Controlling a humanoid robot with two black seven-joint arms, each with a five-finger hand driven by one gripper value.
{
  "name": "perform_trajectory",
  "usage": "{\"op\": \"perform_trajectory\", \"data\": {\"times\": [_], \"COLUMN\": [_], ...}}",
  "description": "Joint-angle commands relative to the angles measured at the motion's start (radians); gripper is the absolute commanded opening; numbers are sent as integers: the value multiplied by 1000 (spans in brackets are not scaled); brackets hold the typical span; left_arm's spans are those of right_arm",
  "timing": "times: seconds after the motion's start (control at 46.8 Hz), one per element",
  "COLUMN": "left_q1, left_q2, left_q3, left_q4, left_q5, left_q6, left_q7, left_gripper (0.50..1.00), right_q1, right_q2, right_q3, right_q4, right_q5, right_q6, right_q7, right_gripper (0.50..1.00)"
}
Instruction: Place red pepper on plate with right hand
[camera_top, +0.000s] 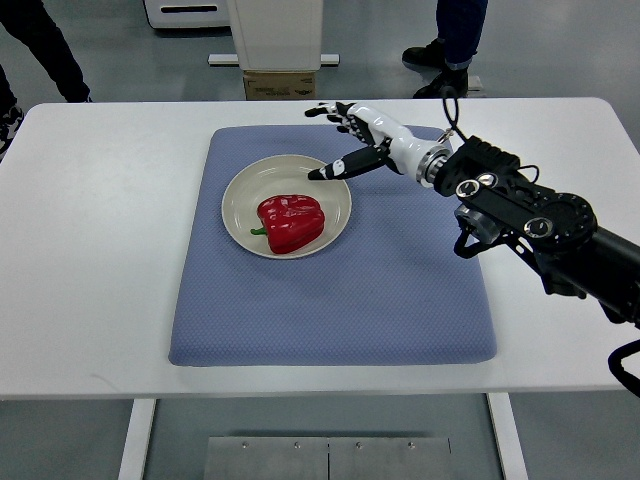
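Observation:
A red pepper (291, 222) with a green stem lies on its side in the cream plate (240, 187), which rests on a blue-grey mat (330, 300). My right hand (333, 140) hovers over the plate's far right rim, above and to the right of the pepper. Its fingers are spread and hold nothing; the thumb points down toward the plate and the other fingers reach out to the left. The black right forearm (530, 220) comes in from the right edge. The left arm does not show.
The mat lies on a white table (90, 250). Beyond the far edge stand a white pedestal with a cardboard box (280, 84), and people's legs at the top left (45, 50) and top right (455, 45).

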Motion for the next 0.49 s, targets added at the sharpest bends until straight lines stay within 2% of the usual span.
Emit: {"op": "perform_trajectory", "data": {"times": [0.0, 0.107, 0.342, 0.47], "left_q1": [0, 0, 0, 0], "left_q2": [0, 0, 0, 0], "left_q3": [0, 0, 0, 0], "left_q4": [0, 0, 0, 0], "left_q5": [0, 0, 0, 0], "left_q6": [0, 0, 0, 0], "left_q7": [2, 1, 1, 2], "left_gripper": [1000, 1000, 1000, 1000], "right_q1": [-36, -77, -153, -176], "right_q2": [-18, -35, -38, -38], "right_q3": [82, 160, 312, 372], "right_q4": [-1, 0, -1, -3], "right_q5": [-1, -1, -1, 1], "right_q6": [-1, -11, -90, -98], "right_q7": [-6, -8, -9, -18], "right_gripper": [995, 995, 995, 993]}}
